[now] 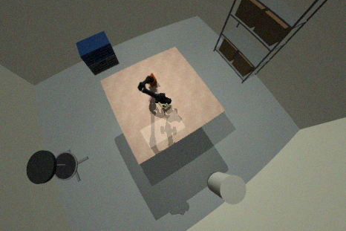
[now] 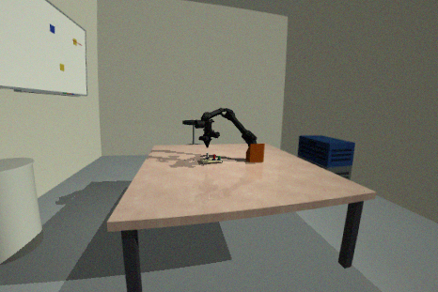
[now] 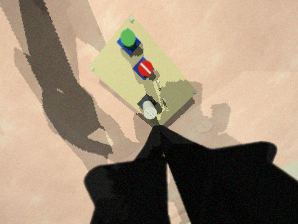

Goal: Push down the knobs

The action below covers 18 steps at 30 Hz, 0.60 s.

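The pale yellow-green circuit board (image 3: 112, 67) (image 2: 211, 161) stands on the table. In the wrist view a green knob (image 3: 128, 37) on a blue potentiometer is near its far corner, a red knob (image 3: 145, 68) with a white line is on a blue potentiometer in the middle, and a white-grey knob (image 3: 149, 109) on a dark base is at the near end. The white-grey knob looks tall. How far down each knob sits is too small to tell. My gripper (image 3: 157, 129) (image 2: 207, 146) is shut and empty, its tips above the board's near end, clear of the white-grey knob in the exterior view.
An orange block (image 2: 255, 153) stands at the arm's base on the table (image 1: 193, 93) (image 2: 235, 193). Small bright parts and thin wires are on the board beside the knobs. The arm's shadows fall across the board and table.
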Each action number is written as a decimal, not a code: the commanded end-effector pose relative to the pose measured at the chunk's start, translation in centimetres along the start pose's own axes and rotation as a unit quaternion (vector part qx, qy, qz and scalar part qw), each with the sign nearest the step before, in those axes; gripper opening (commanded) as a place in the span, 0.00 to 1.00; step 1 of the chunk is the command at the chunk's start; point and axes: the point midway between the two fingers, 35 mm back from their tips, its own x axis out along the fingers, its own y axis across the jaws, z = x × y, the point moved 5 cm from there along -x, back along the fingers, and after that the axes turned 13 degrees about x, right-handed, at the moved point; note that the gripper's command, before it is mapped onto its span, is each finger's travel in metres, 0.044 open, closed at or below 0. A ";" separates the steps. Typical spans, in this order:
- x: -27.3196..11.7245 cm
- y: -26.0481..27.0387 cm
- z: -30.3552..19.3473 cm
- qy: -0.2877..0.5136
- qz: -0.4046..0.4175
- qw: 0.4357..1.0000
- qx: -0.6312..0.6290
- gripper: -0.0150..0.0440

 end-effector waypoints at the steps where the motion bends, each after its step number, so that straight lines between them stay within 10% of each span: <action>1: 1.5 0.1 0.1 -0.002 0.009 1.000 -0.003 0.25; 18: 3.3 0.2 0.1 -0.002 0.009 1.000 -0.003 0.25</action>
